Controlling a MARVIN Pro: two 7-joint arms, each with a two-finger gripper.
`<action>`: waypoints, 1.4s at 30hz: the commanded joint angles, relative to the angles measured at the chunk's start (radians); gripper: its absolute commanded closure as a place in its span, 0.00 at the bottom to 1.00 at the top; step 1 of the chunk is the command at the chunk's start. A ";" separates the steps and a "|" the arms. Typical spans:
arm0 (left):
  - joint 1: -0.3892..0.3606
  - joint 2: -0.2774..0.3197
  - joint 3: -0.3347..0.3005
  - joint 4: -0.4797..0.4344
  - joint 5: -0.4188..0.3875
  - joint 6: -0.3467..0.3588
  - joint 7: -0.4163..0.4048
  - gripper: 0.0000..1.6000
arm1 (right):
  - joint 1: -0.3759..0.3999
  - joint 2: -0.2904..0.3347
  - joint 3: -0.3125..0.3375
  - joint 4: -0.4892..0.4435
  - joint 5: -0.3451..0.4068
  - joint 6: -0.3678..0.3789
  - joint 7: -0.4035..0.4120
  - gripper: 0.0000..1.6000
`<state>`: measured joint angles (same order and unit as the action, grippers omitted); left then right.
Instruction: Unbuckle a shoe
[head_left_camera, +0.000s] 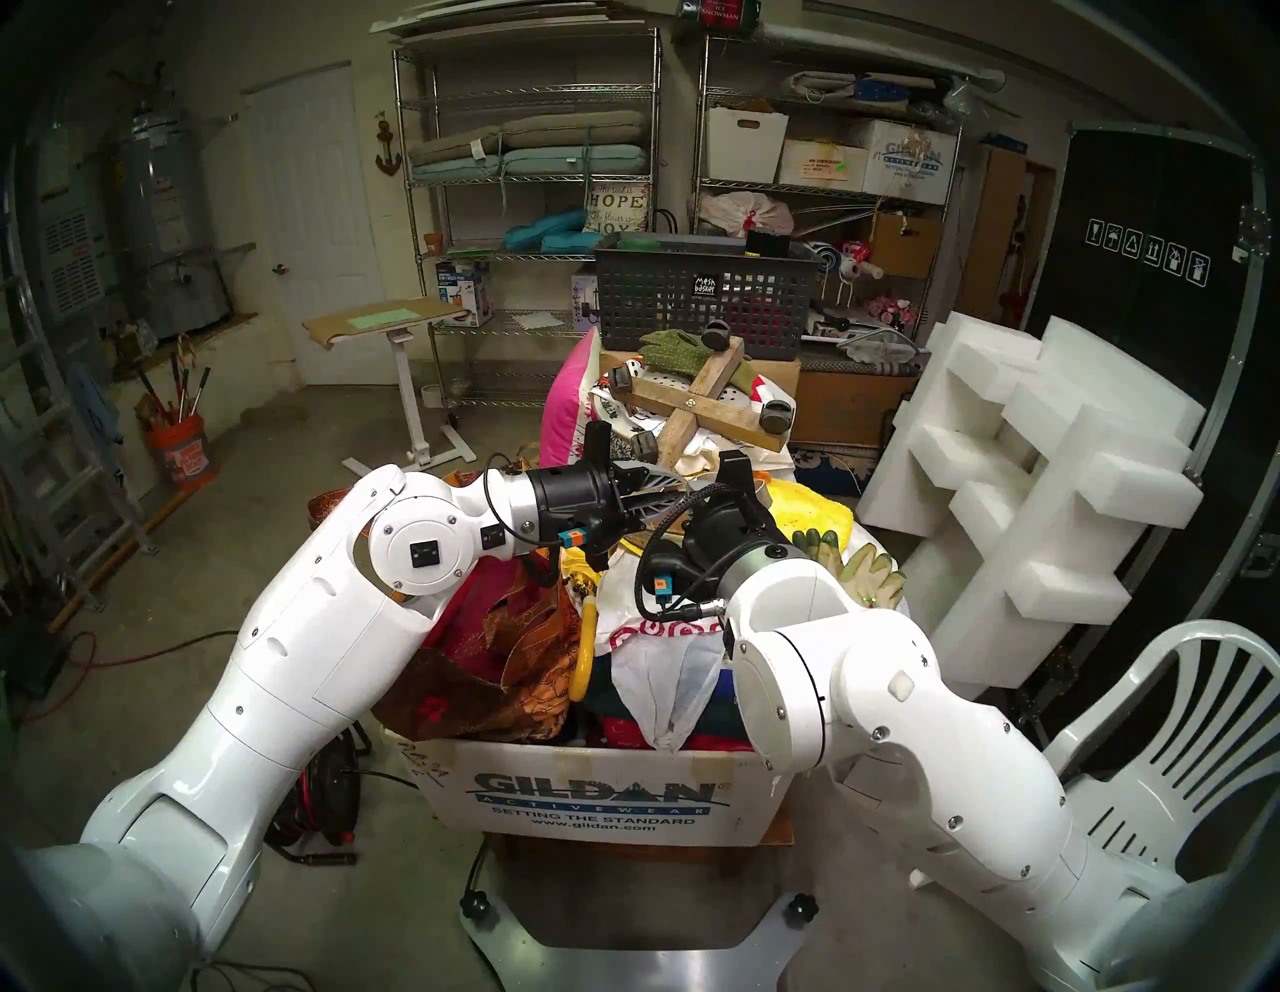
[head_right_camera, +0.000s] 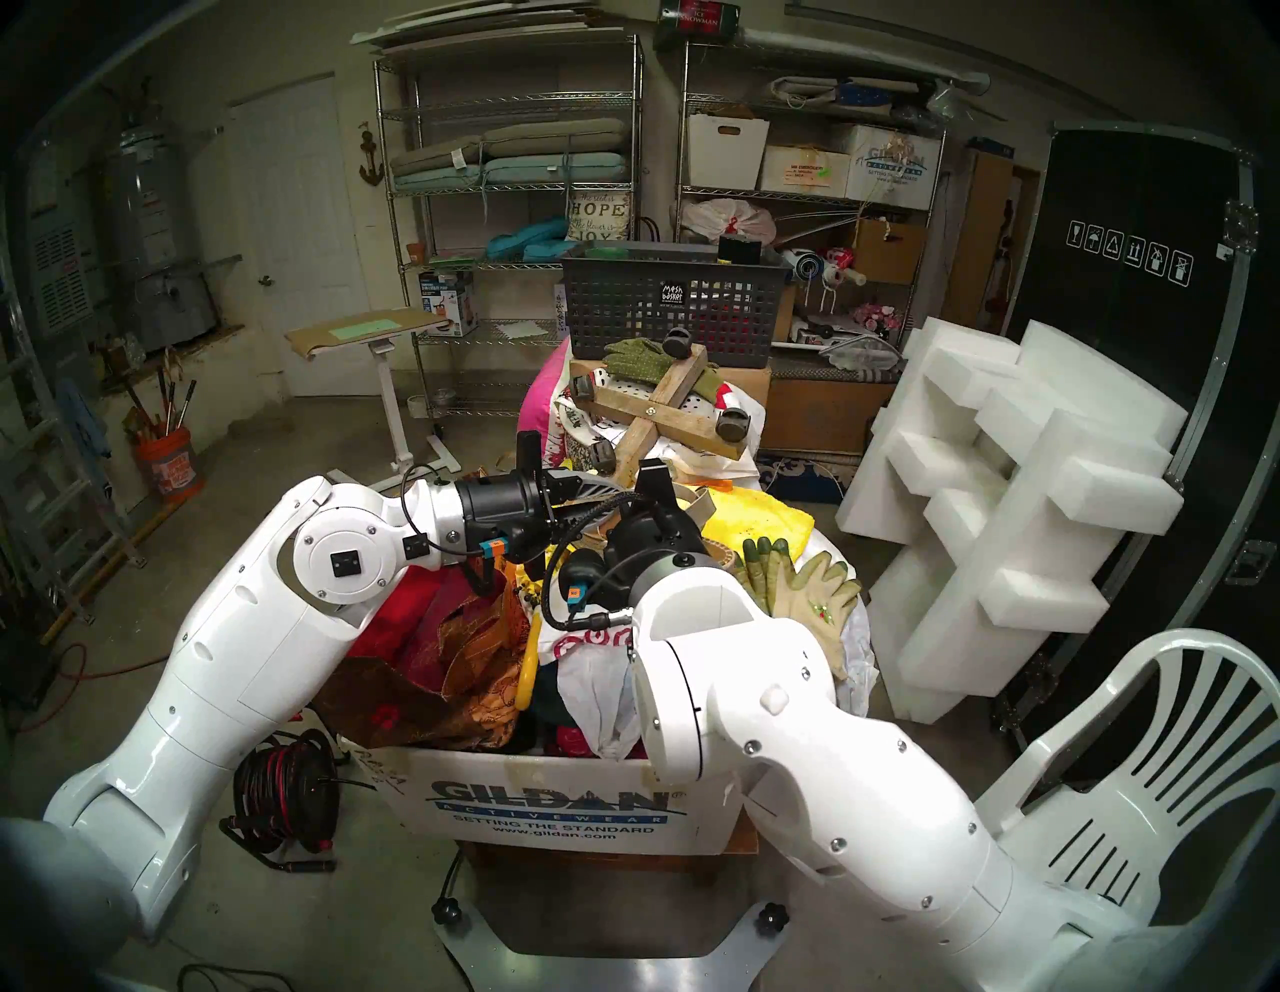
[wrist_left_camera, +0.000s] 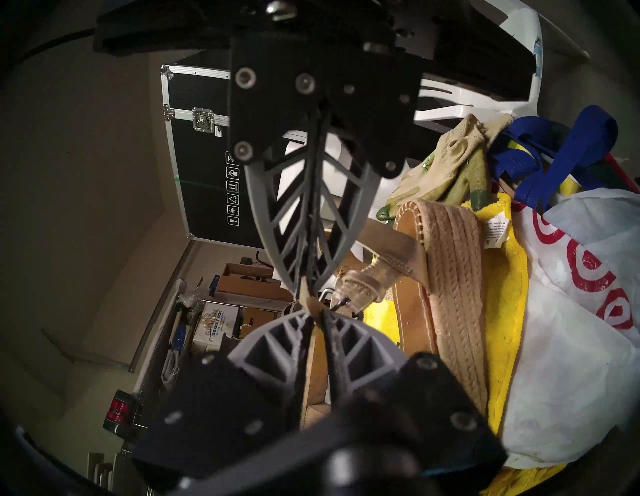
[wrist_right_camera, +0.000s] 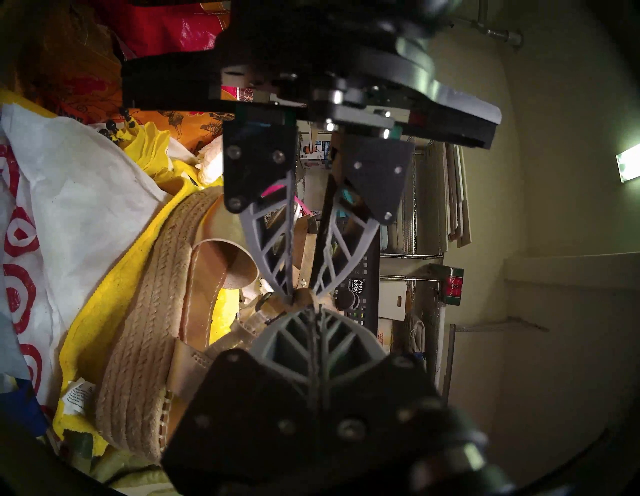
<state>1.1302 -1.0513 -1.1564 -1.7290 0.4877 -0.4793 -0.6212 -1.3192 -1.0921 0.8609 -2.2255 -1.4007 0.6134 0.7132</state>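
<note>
Both my jaws were clenched on the thin strap (wrist_left_camera: 309, 304), so a careless pull could have dragged the shoe (wrist_left_camera: 450, 277) off the pile instead of freeing the buckle (wrist_left_camera: 337, 301).

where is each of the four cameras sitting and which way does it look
Head stereo left: on the head, looking down over the Gildan box pile; both white arms show.
Head stereo right: almost the same picture, shifted slightly sideways.
Left wrist: turned on its side, looking along its own fingers to the sandal strap; the right gripper meets it from the top.
Right wrist: also sideways, own fingers shut on the strap, left gripper opposite.
Both wrist views share the sandal on the yellow cloth.
</note>
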 joint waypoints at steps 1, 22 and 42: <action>-0.014 -0.020 -0.015 -0.002 -0.026 -0.011 0.021 1.00 | 0.007 -0.007 -0.004 -0.015 -0.003 -0.001 -0.003 1.00; -0.020 -0.045 -0.039 0.037 -0.119 0.000 0.006 1.00 | -0.026 0.003 0.026 -0.025 0.011 0.029 0.006 0.57; 0.003 -0.037 -0.040 0.037 -0.139 0.013 -0.009 1.00 | -0.035 -0.050 0.076 -0.047 0.128 0.051 0.028 0.56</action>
<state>1.1379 -1.0879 -1.1807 -1.6785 0.3766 -0.4711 -0.6305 -1.3751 -1.0935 0.9299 -2.2561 -1.3083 0.6607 0.7382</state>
